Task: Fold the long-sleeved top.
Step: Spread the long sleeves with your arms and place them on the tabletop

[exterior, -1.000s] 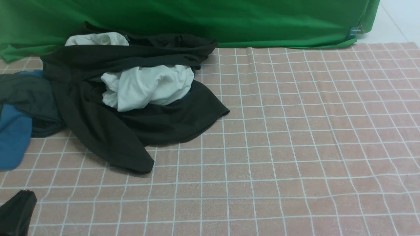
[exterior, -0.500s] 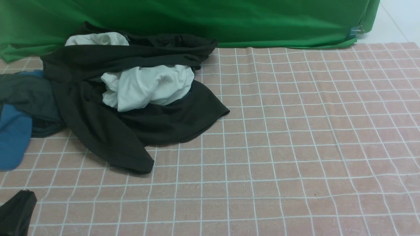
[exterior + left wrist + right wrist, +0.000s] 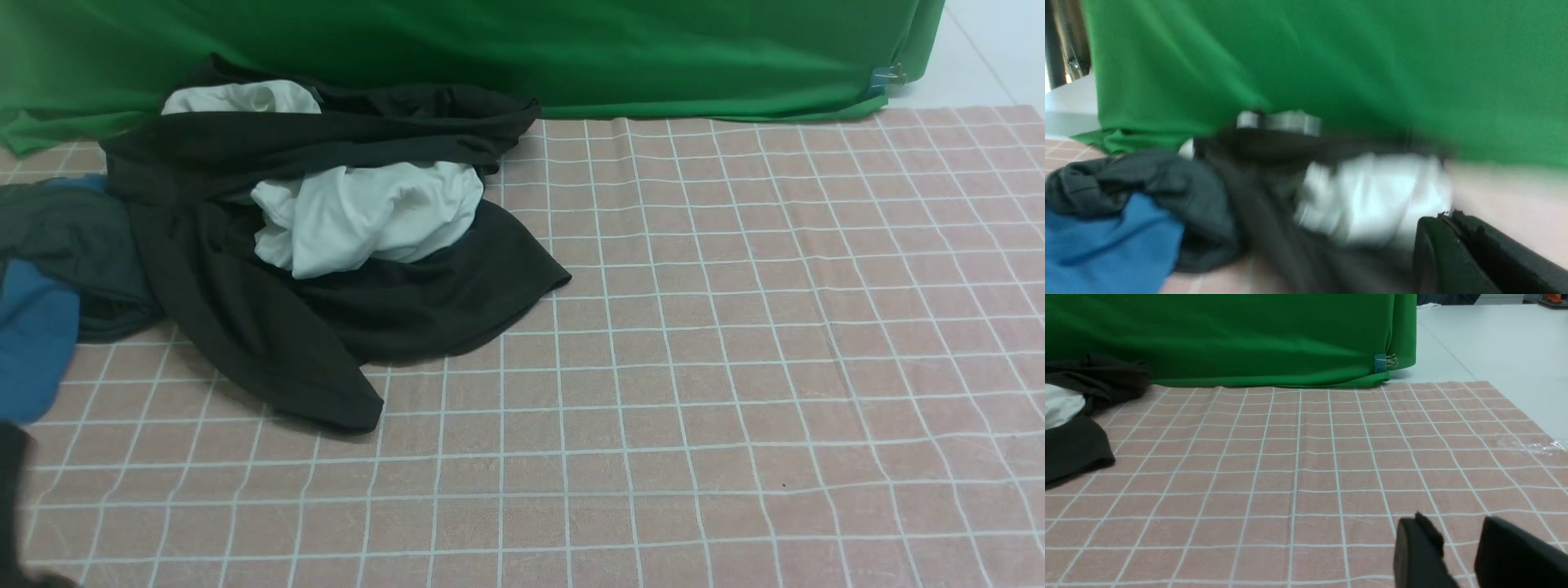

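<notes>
The long-sleeved top (image 3: 245,327) is a black crumpled heap at the back left of the checked cloth, with one part trailing toward me. It also shows in the blurred left wrist view as the top (image 3: 1274,228), and at the edge of the right wrist view as the top (image 3: 1073,449). My left gripper (image 3: 12,465) is a dark shape at the near left edge, short of the heap. Its fingers (image 3: 1447,216) are pressed together with nothing between them. My right gripper (image 3: 1453,526) is open and empty, held well above bare cloth well to the right of the top.
A white garment (image 3: 367,212) is tangled into the black heap. A dark grey garment with blue parts (image 3: 49,245) lies against its left side. A green backdrop (image 3: 571,49) hangs along the far edge of the pink checked cloth (image 3: 735,327).
My left gripper has shifted toward the left edge and risen higher in the front view. The garments and the right arm have not moved.
</notes>
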Robot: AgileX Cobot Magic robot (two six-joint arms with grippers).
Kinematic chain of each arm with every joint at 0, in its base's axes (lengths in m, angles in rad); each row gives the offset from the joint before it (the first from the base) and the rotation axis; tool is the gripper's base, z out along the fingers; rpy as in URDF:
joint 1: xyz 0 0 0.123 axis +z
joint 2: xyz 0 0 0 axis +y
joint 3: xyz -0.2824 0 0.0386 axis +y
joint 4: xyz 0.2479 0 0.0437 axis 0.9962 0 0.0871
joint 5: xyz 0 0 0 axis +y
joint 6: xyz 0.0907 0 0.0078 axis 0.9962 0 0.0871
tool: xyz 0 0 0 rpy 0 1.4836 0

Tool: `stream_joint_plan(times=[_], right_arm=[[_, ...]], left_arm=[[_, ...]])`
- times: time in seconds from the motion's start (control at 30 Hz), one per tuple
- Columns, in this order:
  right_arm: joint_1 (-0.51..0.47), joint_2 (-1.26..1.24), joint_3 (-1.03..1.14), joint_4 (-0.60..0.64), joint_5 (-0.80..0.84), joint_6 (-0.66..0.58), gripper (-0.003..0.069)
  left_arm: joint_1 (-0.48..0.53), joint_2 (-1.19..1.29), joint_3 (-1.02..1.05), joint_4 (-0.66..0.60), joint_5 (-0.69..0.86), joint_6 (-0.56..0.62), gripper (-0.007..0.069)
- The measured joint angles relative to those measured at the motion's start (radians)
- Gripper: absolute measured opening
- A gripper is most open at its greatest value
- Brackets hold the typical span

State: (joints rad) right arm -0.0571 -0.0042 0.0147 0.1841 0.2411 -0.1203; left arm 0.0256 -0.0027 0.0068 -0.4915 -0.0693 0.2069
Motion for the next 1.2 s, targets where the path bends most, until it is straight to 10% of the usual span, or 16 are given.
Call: stream_joint_plan(times=[0.33, 0.67, 0.87, 1.0, 1.2], right_arm=[[0.000, 0.000, 0.000, 0.000, 0.000, 0.000, 0.0242], [0.010, 0.000, 0.000, 0.000, 0.000, 0.000, 0.0242], [0.010, 0.000, 0.000, 0.000, -0.034, 0.000, 0.0242], [0.010, 0.000, 0.000, 0.078, -0.116, 0.136, 0.0242], [0.010, 0.000, 0.000, 0.121, -0.270, 0.390, 0.0242]], left_arm=[[0.000, 0.000, 0.000, -0.082, -0.178, -0.229, 0.0018], [0.000, 0.125, -0.219, 0.305, 0.102, -0.411, 0.0018], [0.000, 0.386, -0.418, 0.322, 0.443, -0.130, 0.0018], [-0.013, 0.616, -0.540, 0.068, 0.702, 0.189, 0.0018], [-0.066, 0.745, -0.581, -0.147, 0.702, 0.377, 0.0018]])
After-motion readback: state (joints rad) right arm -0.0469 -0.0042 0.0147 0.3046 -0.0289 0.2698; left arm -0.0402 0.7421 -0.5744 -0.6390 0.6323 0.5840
